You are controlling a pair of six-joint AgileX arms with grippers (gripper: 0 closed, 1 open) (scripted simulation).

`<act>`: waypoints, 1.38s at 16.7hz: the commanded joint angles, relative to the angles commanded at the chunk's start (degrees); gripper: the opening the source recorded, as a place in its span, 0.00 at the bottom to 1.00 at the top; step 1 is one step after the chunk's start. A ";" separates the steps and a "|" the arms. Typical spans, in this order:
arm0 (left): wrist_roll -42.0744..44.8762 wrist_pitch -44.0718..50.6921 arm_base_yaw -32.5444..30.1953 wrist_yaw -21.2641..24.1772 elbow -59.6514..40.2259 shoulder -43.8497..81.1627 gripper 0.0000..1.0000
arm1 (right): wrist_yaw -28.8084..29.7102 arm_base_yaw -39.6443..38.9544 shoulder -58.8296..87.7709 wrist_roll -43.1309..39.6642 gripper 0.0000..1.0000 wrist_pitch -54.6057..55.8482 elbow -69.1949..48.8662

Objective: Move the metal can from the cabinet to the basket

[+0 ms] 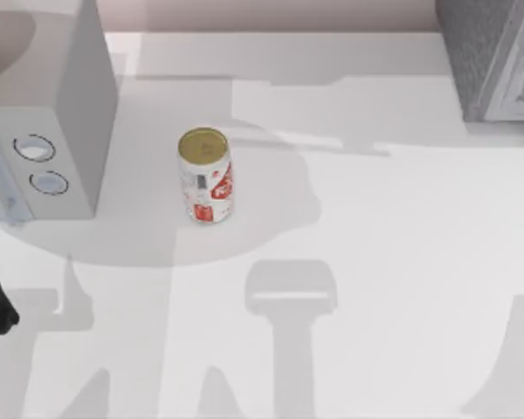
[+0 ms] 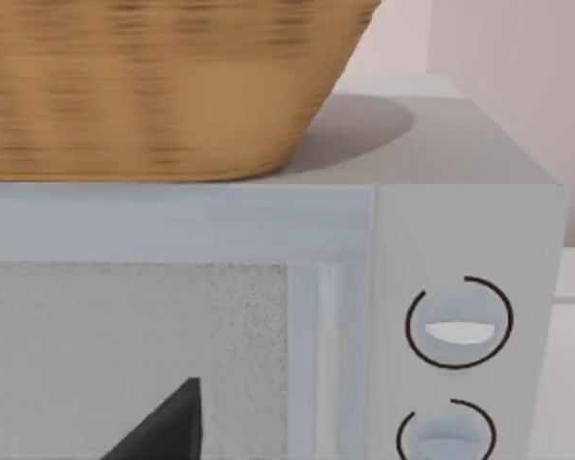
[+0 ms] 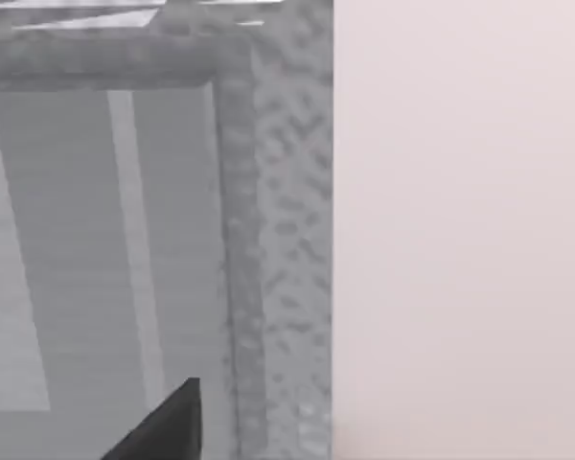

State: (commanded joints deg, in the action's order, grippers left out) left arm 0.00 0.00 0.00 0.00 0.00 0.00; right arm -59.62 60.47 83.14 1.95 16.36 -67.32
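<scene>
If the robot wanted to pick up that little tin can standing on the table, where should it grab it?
Probably around the labelled side wall of the metal can, about mid-height, coming in level from the open table on the top view's right. The can stands upright and round, so two fingers could close on opposite sides. The white box with dials crowds its left.

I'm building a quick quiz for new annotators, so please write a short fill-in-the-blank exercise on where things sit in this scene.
1. The metal can stands ____ on the table, not lying on its side.
2. The woven basket rests on top of the white box with two round ____.
3. In the top view, the grey speckled cabinet is at the table's far ____ corner.
4. The can's lid is dull ____ in colour.

Missing words: upright; dials; right; gold
</scene>
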 joint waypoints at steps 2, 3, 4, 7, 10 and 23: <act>0.00 0.00 0.00 0.00 0.00 0.00 1.00 | -0.08 0.04 -1.52 0.14 1.00 -10.63 -8.98; 0.00 0.00 0.00 0.00 0.00 0.00 1.00 | -0.08 0.02 -2.27 0.18 1.00 -15.69 -13.18; 0.00 0.00 0.00 0.00 0.00 0.00 1.00 | -0.04 -0.05 -3.02 0.20 1.00 -20.42 -17.10; 0.00 0.00 0.00 0.00 0.00 0.00 1.00 | 0.25 -0.44 -5.06 0.13 1.00 -31.54 -26.56; 0.00 0.00 0.00 0.00 0.00 0.00 1.00 | 0.46 -0.74 -6.25 -0.01 1.00 -37.24 -31.80; 0.00 0.00 0.00 0.00 0.00 0.00 1.00 | 16.17 -16.54 -5.58 0.10 1.00 -38.95 -33.94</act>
State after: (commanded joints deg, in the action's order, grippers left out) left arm 0.00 0.00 0.00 0.00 0.00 0.00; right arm -43.45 43.93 77.56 2.04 -22.59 -101.26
